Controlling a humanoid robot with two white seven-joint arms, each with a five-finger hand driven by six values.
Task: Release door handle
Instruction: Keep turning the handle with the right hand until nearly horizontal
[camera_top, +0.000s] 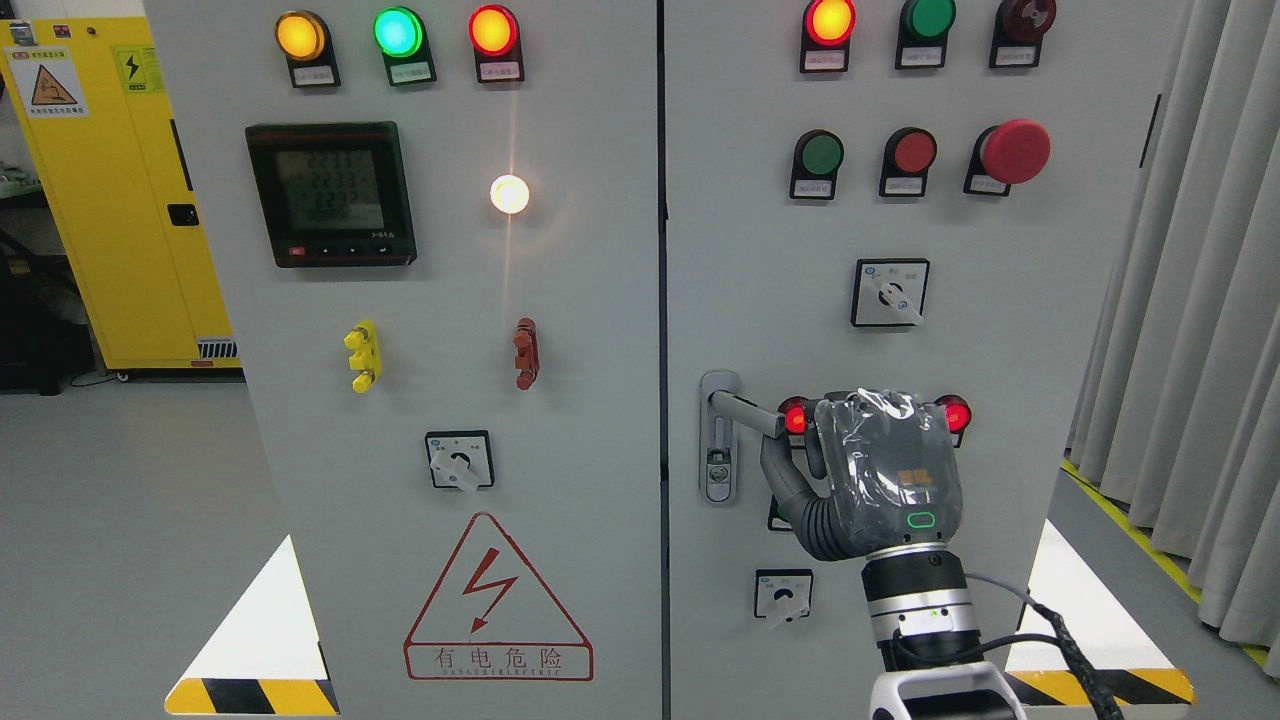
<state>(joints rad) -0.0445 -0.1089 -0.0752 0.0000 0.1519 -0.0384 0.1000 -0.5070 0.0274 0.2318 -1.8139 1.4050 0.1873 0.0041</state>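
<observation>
From the head view, the only one we had, our right hand (868, 462) rose from the bottom edge right of the middle, back toward the camera and wrapped in clear film, pressed up close to the right-hand cabinet door (1040, 300). The door handle (745, 411) sat near that door's left edge, just beside the seam between the two doors; its lever stuck out to the right from a grey lock plate (719, 450) and ended at the hand's left side. We saw the thumb (785, 480) curving up beneath the lever's free end, apparently touching or nearly touching it, while the other fingers were hidden behind the back of the hand, so we could not tell whether they were curled around the lever or already loosened. We judged the hand sat there because the lever's tip was the natural place to grip for turning, and that letting go would call for the fingers to spread before the arm drew back, lest the thumb drag the lever. Two red lamps (953, 413) glowed to either side of the knuckles, partly covered by the hand. Our left arm did not appear in the view.
</observation>
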